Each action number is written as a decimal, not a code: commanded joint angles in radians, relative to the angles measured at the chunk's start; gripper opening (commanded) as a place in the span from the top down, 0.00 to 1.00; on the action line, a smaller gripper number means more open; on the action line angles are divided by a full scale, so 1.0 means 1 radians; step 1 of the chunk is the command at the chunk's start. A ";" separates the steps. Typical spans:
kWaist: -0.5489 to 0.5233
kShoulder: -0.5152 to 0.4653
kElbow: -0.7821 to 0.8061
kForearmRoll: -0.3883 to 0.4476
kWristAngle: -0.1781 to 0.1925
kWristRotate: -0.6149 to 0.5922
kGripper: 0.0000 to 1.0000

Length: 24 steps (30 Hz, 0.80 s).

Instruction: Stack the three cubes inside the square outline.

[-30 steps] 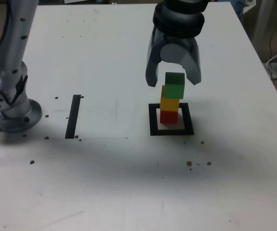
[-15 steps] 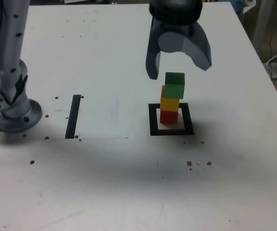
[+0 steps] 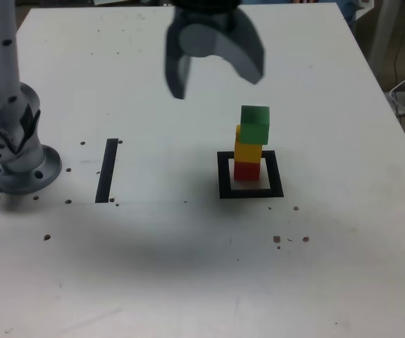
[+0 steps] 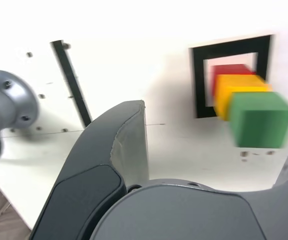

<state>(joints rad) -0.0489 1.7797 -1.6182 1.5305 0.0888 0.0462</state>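
We list one white desk (image 3: 188,267), specked with small dark spots. On it, toward the exterior view's right, we count one square outline (image 3: 251,191) of black tape with a white centre. Inside it stands one stack of three cubes: red cube (image 3: 246,170) at the bottom touching the desk, yellow cube (image 3: 248,150) upon it, green cube (image 3: 255,124) on top, set slightly off toward the right. One pincer (image 3: 213,74) hangs above the desk, up and to the left of the stack, jaws spread wide, holding nothing. One straight black strip (image 3: 107,170) lies well left of the outline. One arm base (image 3: 15,158) sits at the far left.
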 commanded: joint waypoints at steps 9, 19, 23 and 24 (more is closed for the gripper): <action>0.061 -0.181 0.239 -0.020 -0.015 0.020 0.00; 0.063 -0.265 0.509 -0.154 -0.025 0.020 0.00; 0.063 -0.292 0.617 -0.236 -0.027 0.019 0.00; 0.063 -0.296 0.641 -0.254 -0.027 0.018 0.00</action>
<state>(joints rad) 0.0122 1.4914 -0.9921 1.2896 0.0627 0.0645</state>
